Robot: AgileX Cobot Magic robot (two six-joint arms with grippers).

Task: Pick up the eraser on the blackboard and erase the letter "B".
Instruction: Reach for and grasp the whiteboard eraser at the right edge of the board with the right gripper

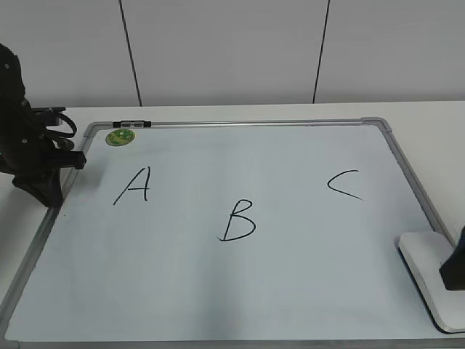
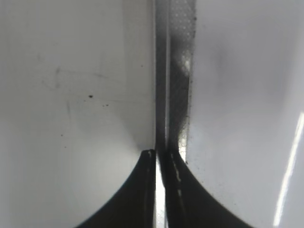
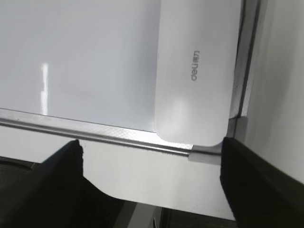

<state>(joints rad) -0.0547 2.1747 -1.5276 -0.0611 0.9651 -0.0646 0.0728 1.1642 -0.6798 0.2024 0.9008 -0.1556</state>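
Observation:
The blackboard (image 1: 218,291) is a large white board with a grey frame, lying flat on the table. The black letter "B" (image 1: 238,220) is near its middle, with "A" (image 1: 134,185) to the left and "C" (image 1: 344,184) to the right. The white eraser (image 1: 429,273) lies at the board's near right corner; the right wrist view shows it (image 3: 197,71) with grey lettering. My right gripper (image 3: 152,147) is open, hovering over the board's corner just short of the eraser. My left gripper (image 2: 159,156) is shut and empty over the board's left frame edge.
A round green magnet (image 1: 120,137) and a black marker (image 1: 132,123) sit at the board's far left corner. The left arm (image 1: 29,153) stands beside the board's left edge. The table's front edge shows below the board in the right wrist view (image 3: 156,190).

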